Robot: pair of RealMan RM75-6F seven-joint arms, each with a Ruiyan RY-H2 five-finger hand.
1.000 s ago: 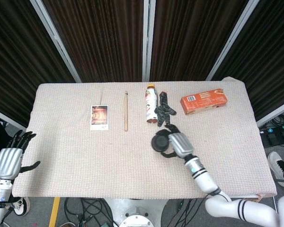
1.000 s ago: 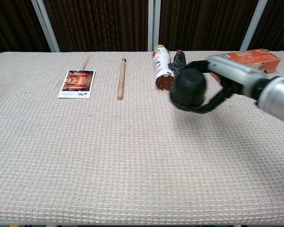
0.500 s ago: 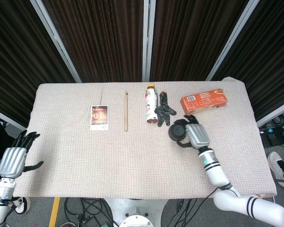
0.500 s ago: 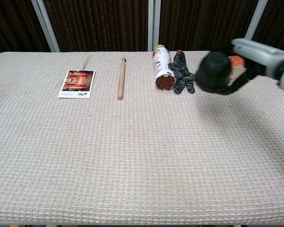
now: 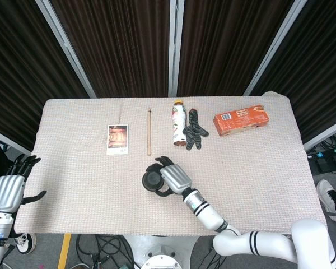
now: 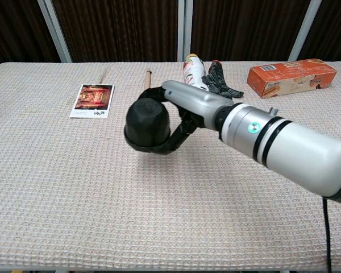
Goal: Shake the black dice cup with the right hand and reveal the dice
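Gripping black dice cup (image 6: 147, 122), right hand (image 6: 184, 111) wrapped around it, contents hidden, left hand (image 5: 8, 189) spread, empty

Right hand (image 5: 173, 176) wrapped round black dice cup (image 5: 153, 180), well back from table's (image 5: 73, 185) front edge, about mid-width. Left hand (image 5: 8, 190) off table's left front corner, fingers spread, holding nothing. Along far side, left to right: photo card (image 5: 117, 138), wooden stick (image 5: 149, 131) lying lengthwise, bottle (image 5: 178, 123) on its side, dark glove (image 5: 194, 130) (touching bottle, or nearly), orange box (image 5: 241, 120) well apart.
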